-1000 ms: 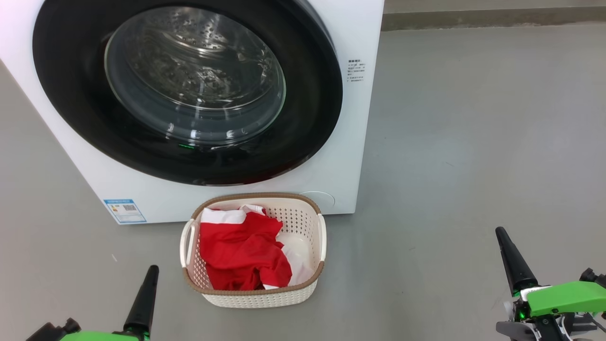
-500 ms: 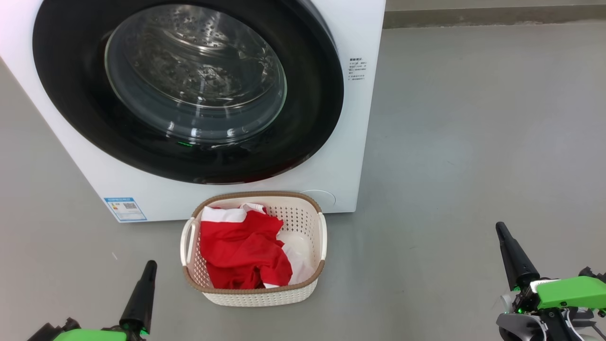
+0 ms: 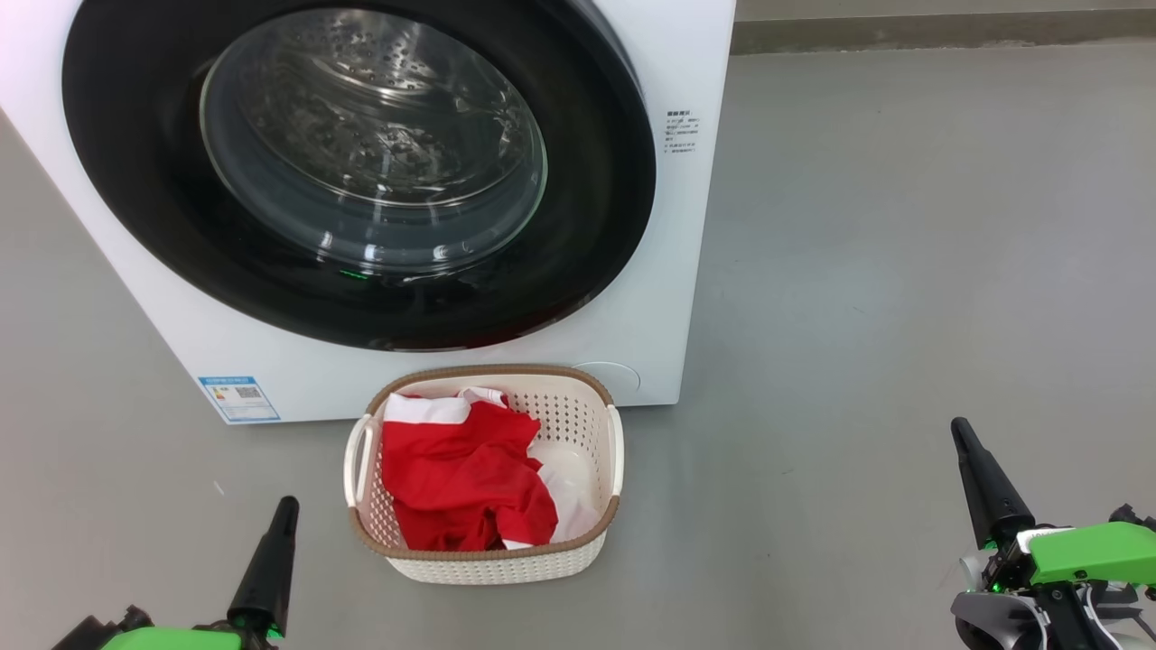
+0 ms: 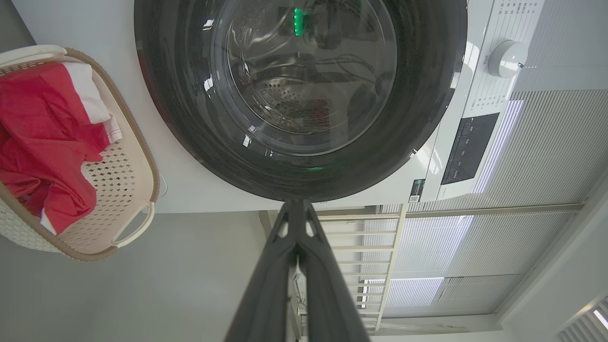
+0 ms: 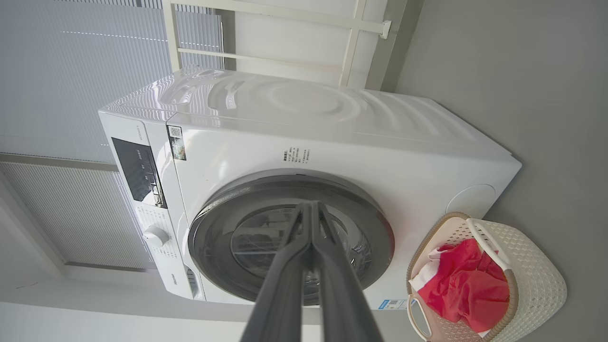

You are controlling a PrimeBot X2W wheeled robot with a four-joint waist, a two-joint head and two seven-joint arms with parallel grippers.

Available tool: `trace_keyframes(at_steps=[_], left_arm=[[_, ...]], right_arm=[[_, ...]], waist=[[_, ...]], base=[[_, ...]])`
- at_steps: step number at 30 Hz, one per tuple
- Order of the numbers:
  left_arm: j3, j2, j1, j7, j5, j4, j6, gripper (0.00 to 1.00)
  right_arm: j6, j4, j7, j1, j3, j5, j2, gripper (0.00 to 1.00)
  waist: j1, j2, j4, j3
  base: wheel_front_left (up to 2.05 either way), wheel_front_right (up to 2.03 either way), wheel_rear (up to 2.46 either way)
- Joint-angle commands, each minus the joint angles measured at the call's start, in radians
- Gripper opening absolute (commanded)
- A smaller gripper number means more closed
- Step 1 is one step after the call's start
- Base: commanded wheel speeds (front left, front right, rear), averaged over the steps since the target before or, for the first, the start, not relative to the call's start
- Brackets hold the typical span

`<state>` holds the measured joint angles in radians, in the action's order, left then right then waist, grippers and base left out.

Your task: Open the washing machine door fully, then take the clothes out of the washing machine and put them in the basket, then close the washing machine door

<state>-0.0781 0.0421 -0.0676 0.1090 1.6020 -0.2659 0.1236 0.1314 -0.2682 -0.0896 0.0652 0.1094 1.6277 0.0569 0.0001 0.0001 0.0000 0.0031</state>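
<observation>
The white washing machine point(image 3: 668, 271) stands ahead with its round black-rimmed door point(image 3: 135, 181) closed flat against the front; the steel drum shows through the glass. On the floor in front of it sits the cream basket point(image 3: 587, 424) holding the red and white clothes point(image 3: 461, 478). My left gripper point(image 3: 287, 506) is shut and empty, low at the basket's left. Far off to the basket's right, my right gripper point(image 3: 959, 429) is also shut and empty. In the wrist views the door point(image 4: 427, 95) point(image 5: 213, 228) is closed, the left gripper point(image 4: 295, 204) and right gripper point(image 5: 311, 206) have fingers pressed together, and the clothes point(image 4: 42, 133) point(image 5: 465, 289) lie in the basket point(image 4: 137, 166) point(image 5: 532, 266).
Bare grey floor point(image 3: 903, 271) spreads to the right of the machine up to a wall base point(image 3: 903, 36). A control panel and white dial point(image 4: 506, 57) are on the machine's front. Window blinds and a white rail point(image 4: 427, 247) stand behind it.
My left gripper and my right gripper have barely moved in the head view. The door, basket and clothes have not moved.
</observation>
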Motion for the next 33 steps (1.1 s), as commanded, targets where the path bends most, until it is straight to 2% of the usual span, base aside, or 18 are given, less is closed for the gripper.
trace_keyframes(at_steps=[1,33], left_arm=[[-0.036,0.008,-0.040,0.004,0.006,0.020,0.007,0.00],[-0.036,0.008,-0.040,0.004,0.007,0.021,0.007,0.00]], right_arm=[[-0.001,0.025,-0.004,0.040,-0.020,0.001,0.011,0.00],[-0.001,0.024,-0.011,0.041,-0.012,-0.006,0.005,0.00]], waist=[[0.0000,-0.0001,0.000,0.000],[0.0000,-0.0001,0.000,0.000]], base=[[0.00,0.00,0.00],[0.00,0.00,0.00]])
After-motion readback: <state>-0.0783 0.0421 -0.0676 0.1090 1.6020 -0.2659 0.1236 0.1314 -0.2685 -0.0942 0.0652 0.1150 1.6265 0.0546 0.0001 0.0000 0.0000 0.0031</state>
